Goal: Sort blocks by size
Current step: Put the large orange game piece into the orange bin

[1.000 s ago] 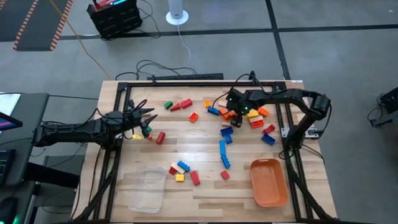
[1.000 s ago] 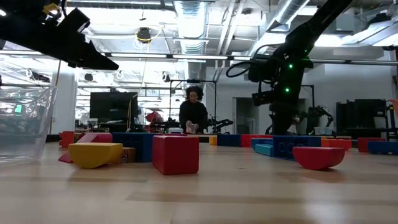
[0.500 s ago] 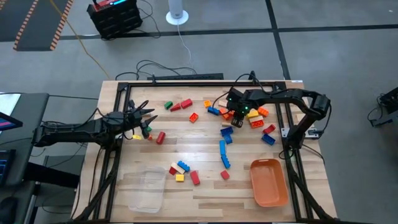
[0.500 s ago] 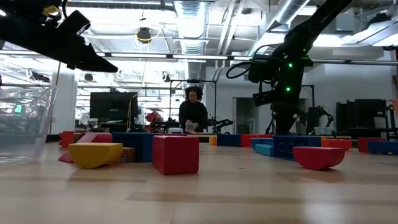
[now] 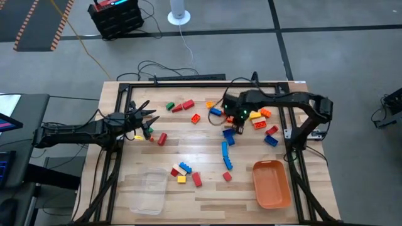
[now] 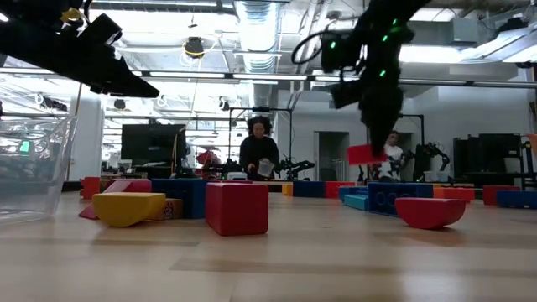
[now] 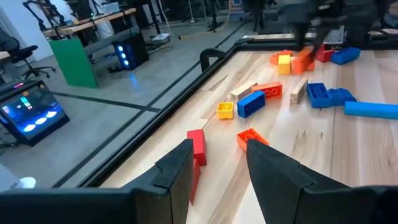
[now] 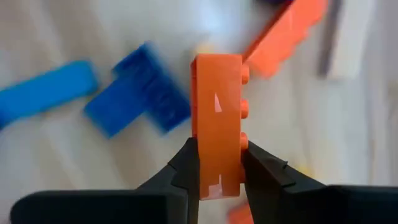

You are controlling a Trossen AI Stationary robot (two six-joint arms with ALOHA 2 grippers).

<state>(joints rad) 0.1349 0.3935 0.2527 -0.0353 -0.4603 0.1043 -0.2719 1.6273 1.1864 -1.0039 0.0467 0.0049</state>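
Many blocks lie scattered on the wooden table: red ones (image 5: 187, 105) at the far middle, a long blue bar (image 5: 225, 155), a small cluster (image 5: 183, 172) near the front, and a pile (image 5: 259, 119) at the far right. My right gripper (image 5: 238, 124) hangs over the pile's left edge, shut on an orange block (image 8: 216, 118); the block looks red in the low view (image 6: 367, 154). My left gripper (image 5: 146, 119) waits open above the table's left side, with nothing between its fingers (image 7: 180, 168). My right gripper pinches the orange block between its two fingers, one on the studded side (image 8: 244, 144) and one on the opposite face, near one end of the block. The fingers come from above, pointing down. The block is lifted clear of the table and the other blocks.
A clear plastic tray (image 5: 149, 191) stands at the near left and an orange tray (image 5: 271, 183) at the near right. A red block (image 6: 237, 207) and a yellow one (image 6: 127, 207) sit close to the low camera. A person (image 6: 258, 155) stands in the room beyond.
My right gripper has risen from the pile at the far right and shifted a little toward the table's left, bringing the orange block up clear of the table. The left arm has kept still.
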